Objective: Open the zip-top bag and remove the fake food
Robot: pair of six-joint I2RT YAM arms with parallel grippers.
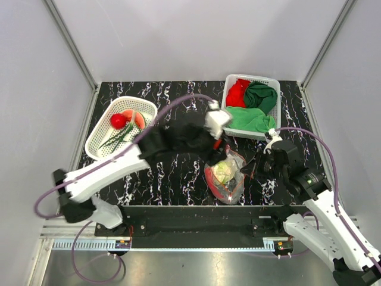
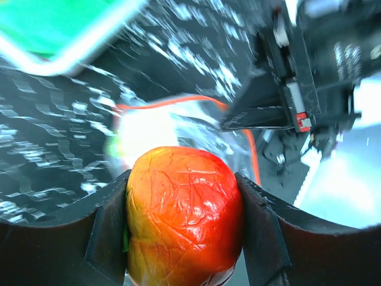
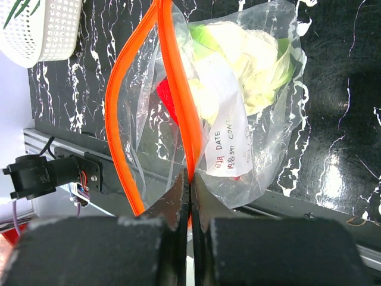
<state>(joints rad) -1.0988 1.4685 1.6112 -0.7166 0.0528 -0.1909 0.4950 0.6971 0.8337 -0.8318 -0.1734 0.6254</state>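
- Zip-top bag (image 3: 268,149) is gaping, its orange zip strip (image 3: 177,101) being pinched by the right gripper (image 3: 190,199), jaws closed.
- Left gripper (image 2: 183,199) is clamping an orange-red fake fruit (image 2: 184,226) between its jaws.

A robotics lab test cell: the black marble-patterned table (image 1: 178,179) is boxed behind and on both sides by plain pale panels (image 1: 36,89) set in aluminium posts (image 1: 71,44). Along the table's near edge are a metal rail (image 1: 196,244) and two robot arms (image 1: 107,170) trailing purple cables (image 1: 37,205). At the table's far corners sit white mesh baskets (image 1: 95,143) of toy fruit (image 1: 118,121) and cloths (image 1: 253,104).
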